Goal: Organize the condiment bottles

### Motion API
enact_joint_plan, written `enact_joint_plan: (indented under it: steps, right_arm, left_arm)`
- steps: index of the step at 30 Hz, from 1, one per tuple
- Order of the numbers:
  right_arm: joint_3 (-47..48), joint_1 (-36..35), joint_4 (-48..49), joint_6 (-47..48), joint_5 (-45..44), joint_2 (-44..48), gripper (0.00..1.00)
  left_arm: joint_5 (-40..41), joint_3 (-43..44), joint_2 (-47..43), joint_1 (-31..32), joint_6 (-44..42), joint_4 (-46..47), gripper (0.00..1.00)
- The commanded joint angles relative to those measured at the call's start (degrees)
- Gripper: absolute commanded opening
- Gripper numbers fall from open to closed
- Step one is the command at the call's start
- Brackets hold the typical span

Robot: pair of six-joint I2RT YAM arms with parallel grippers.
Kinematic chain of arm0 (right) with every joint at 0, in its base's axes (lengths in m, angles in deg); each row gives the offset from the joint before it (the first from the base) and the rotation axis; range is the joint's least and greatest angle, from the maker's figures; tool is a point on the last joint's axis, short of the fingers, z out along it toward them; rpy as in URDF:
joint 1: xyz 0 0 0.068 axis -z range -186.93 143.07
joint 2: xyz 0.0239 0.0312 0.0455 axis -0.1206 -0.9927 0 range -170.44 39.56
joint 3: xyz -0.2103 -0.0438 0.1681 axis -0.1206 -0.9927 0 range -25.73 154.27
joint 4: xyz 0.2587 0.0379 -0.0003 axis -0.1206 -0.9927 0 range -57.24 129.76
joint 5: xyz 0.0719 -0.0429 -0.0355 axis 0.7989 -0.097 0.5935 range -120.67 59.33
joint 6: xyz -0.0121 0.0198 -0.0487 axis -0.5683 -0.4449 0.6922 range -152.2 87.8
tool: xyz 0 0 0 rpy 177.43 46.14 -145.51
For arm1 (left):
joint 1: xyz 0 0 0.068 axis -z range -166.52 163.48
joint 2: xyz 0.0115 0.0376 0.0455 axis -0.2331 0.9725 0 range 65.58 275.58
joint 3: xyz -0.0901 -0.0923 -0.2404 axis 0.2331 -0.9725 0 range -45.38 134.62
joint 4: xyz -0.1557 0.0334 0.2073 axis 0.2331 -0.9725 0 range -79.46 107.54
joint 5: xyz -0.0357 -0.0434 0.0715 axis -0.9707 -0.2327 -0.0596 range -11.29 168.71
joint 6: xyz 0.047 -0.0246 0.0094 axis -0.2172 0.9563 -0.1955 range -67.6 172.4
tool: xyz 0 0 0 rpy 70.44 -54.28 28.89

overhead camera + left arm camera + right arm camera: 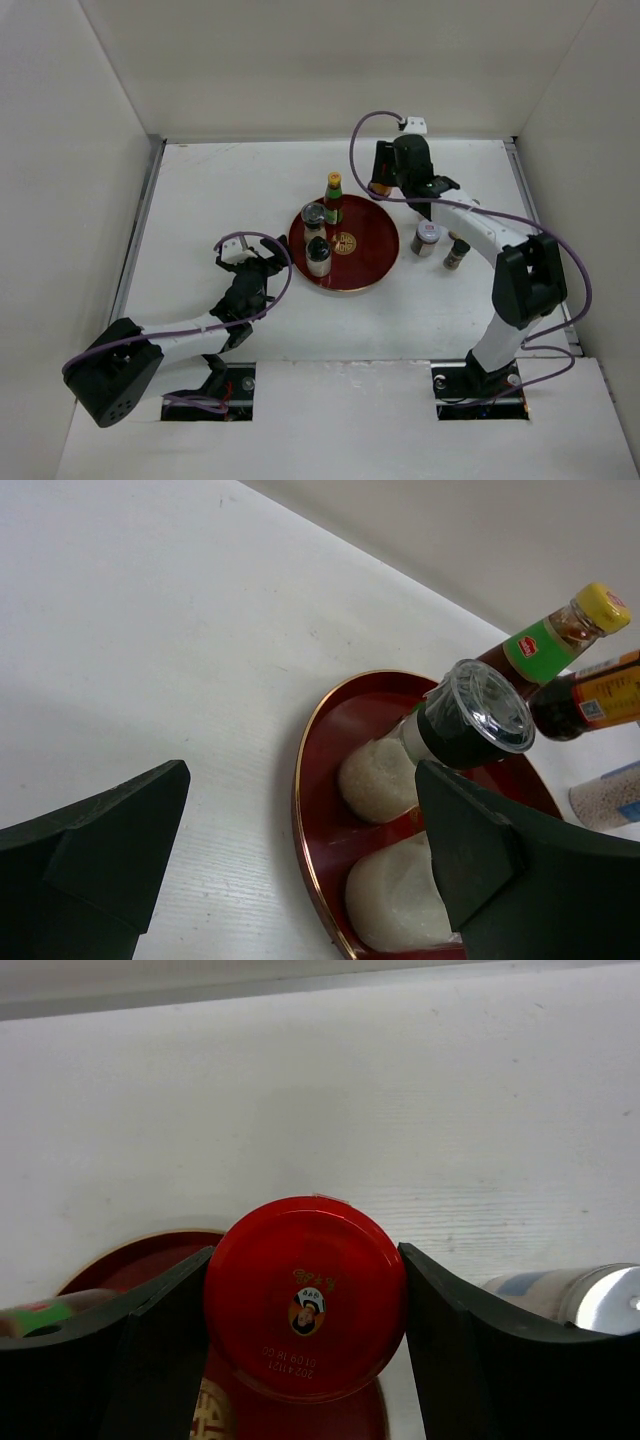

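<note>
My right gripper [305,1292] is shut on the red-lidded jar [305,1260], with a finger pressed to each side of the lid. It is by the far right rim of the round red tray [372,262], and my right gripper [384,178] hides most of the jar from above. On the tray stand a yellow-capped bottle [333,197], a clear-lidded shaker [313,216] and a white jar [318,254]. My left gripper [246,260] is open just left of the tray. In its wrist view my left gripper [300,780] frames the tray rim [300,810] and part of what stands on the tray.
Right of the tray a silver-lidded jar [428,238] and a dark jar [455,254] stand on the white table, close to my right forearm. A dark bottle with an orange label [590,700] shows behind the shaker. White walls enclose the table on three sides.
</note>
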Motion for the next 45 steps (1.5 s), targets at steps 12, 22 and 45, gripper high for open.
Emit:
enact_joint_plan:
  steps: [12, 22, 45]
  right_arm:
    - [0.8, -8.3, 11.6, -1.9, -0.6, -3.3, 0.67]
    - [0.0, -8.8, 9.1, -1.3, -3.4, -3.7, 0.76]
    - [-16.5, 6.5, 8.2, 0.0, -11.8, 17.0, 1.00]
  left_arm:
    - [-1.0, 0.7, 0.2, -0.2, 1.4, 3.1, 1.00]
    - [-1.8, 0.8, 0.4, -0.3, 1.7, 3.1, 1.00]
    - [-2.4, 1.3, 1.6, -0.5, 2.2, 2.6, 1.00]
